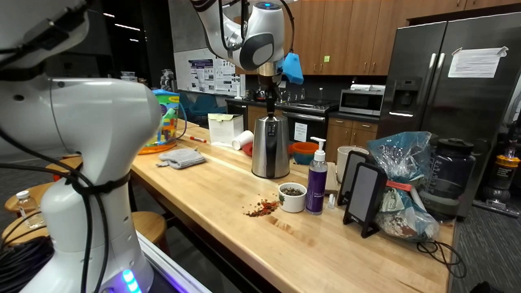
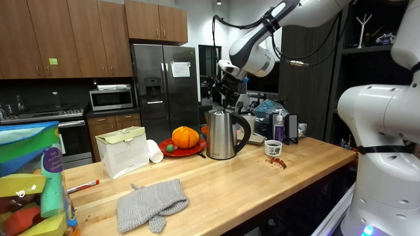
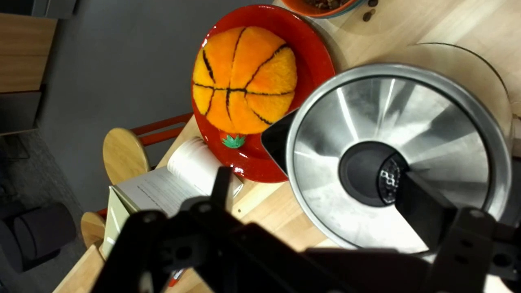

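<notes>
In an exterior view we saw the arm (image 1: 101,110) arched from the left, its gripper (image 3: 313,180) tilted over the steel kettle (image 1: 270,150) on the counter (image 1: 228,183), fingers (image 3: 425,211) apart (contact unclear to us). Rightward stood a cup (image 1: 292,203), pump bottle (image 1: 316,187) and speakers (image 1: 365,199).

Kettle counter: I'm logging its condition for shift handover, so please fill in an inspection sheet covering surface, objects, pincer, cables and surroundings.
Surface: wooden countertop; loose red and brown bits lie beside the white bowl.
Main item: kettle, upright, lid on.
Clutter: red plate bearing an orange plush; white carton; grey knitted cloth; pump bottle; black speakers.
Pincer: open, at the kettle's top; one finger overlaps the lid's dark centre in the wrist view, contact cannot be told.
Held load: nothing seen.
Cables: black coil beside the arm base; loose black cord at the countertop's edge.
Surroundings: wooden stools, microwave, refrigerator.
</notes>
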{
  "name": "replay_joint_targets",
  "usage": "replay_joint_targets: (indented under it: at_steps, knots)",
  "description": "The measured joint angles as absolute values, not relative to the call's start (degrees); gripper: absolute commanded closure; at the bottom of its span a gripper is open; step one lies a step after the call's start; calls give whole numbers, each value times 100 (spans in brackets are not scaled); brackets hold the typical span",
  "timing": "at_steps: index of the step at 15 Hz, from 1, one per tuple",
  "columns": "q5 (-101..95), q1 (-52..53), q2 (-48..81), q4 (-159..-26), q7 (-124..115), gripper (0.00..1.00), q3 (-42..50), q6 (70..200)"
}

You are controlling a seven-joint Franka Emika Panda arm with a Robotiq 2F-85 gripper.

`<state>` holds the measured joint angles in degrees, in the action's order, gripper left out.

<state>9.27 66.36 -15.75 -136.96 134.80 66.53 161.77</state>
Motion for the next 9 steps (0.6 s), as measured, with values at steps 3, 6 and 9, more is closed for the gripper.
replay_joint_targets:
  at_steps: [3, 6, 9]
  knots:
    - [927, 6820, -1576, -13633, 13480, 0, 6838, 16160]
    - [927, 7009, -1576, -13571, 13480, 0, 7023, 16134]
    - [927, 7239, -1577, -13490, 13479, 0, 7247, 16081]
